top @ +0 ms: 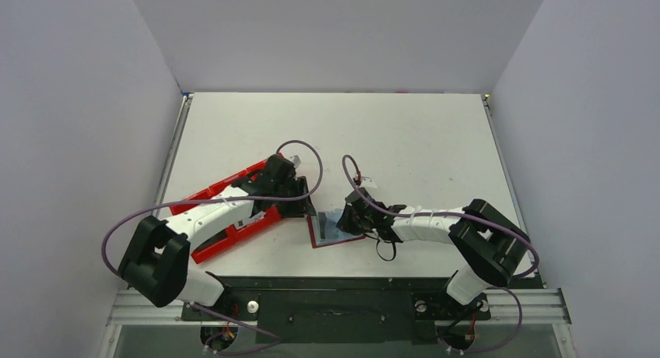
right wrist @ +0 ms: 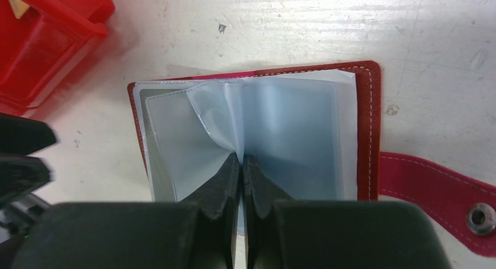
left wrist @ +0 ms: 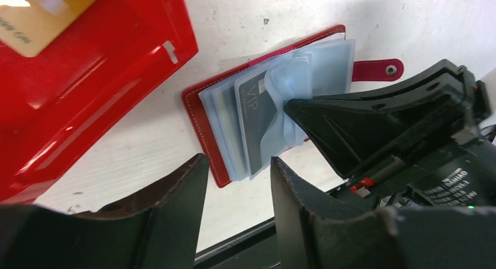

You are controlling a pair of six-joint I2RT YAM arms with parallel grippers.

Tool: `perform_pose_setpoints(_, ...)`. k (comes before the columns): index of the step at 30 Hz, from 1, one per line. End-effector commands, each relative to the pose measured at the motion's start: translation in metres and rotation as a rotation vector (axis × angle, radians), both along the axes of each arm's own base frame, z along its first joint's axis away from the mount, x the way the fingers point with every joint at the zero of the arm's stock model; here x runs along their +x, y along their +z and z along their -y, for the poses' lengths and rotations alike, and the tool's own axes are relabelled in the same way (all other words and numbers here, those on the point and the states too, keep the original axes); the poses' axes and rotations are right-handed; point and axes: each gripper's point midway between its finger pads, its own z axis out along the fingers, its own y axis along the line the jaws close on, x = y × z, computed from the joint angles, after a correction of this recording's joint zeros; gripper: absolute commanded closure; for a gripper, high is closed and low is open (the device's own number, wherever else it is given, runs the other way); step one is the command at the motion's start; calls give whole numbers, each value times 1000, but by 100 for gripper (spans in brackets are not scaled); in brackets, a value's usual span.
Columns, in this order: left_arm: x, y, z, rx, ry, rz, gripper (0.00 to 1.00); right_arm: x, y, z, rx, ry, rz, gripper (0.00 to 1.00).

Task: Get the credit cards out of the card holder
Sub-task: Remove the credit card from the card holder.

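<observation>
Now the right gripper pinches 1 pale sleeve of the open card holder, likely steadying it; the left gripper hangs beside it, half-open and empty.

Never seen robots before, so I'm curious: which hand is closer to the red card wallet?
Right. The right hand pinches a clear sleeve of the open card holder; the left hand hovers open beside it, toward the red tray.

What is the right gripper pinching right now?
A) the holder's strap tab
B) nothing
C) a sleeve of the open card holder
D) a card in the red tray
C: the right gripper is shut on a pale sleeve of the open card holder; the strap tab lies free.
</observation>
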Motion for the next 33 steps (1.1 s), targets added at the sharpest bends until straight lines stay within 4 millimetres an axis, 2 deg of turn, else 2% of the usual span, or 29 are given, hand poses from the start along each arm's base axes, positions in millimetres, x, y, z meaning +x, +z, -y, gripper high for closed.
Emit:
perform_pose_setpoints(1,7,-2,25,-46,-26,19,62,-2,2,-6,132,11,-24,100)
perform_pose_setpoints(7,8,-11,37,-26,-50,14,73,-3,-2,-7,190,6,-45,100)
perform_pose_setpoints(16,8,-28,45,4,-74,-7,83,-3,-5,-7,219,1,-57,100)
perform_pose_setpoints(24,11,-35,55,22,-93,-5,90,-3,-5,-6,244,-4,-62,100)
perform_pose_setpoints(28,13,-36,57,29,-93,-8,91,0,2,-6,251,-10,-55,100)
perform_pose_setpoints(33,13,-37,58,30,-88,-9,92,6,21,-4,264,-15,-18,77)
